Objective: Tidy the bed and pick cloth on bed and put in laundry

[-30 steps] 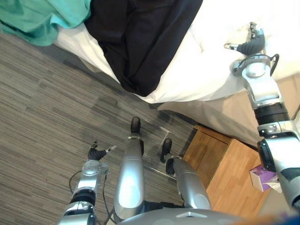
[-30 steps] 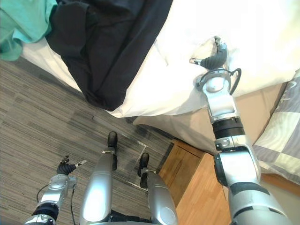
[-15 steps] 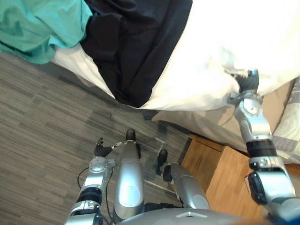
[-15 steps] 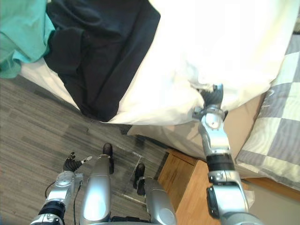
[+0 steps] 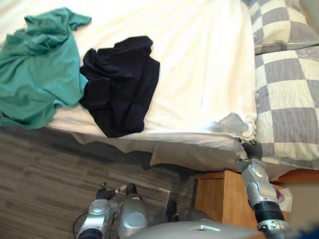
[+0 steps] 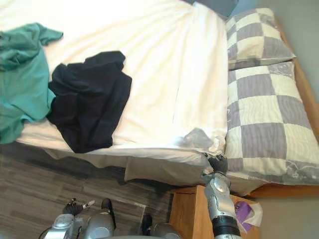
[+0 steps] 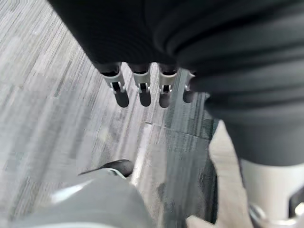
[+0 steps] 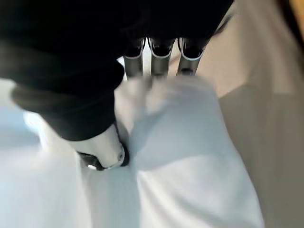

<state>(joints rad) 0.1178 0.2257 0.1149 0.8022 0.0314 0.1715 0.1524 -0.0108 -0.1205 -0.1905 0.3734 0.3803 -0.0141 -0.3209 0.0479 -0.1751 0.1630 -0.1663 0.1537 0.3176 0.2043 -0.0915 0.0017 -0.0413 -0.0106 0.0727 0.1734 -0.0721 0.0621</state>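
White sheet (image 5: 199,69) corner is pinched in the right hand (image 5: 252,149), apparently to draw it flat beside the pillows (image 5: 286,74). Left hand (image 7: 144,89) hangs slack and empty over the floor. Black cloth (image 5: 119,87) awaits collection.

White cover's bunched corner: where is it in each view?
Left eye view: white cover corner low right, beside the checked pillow.
Right eye view: corner low, right of centre.
Right wrist view: bunched against the fingers.
Left wrist view: grey floor past the left hand.
Landmark: right hand at the corner.
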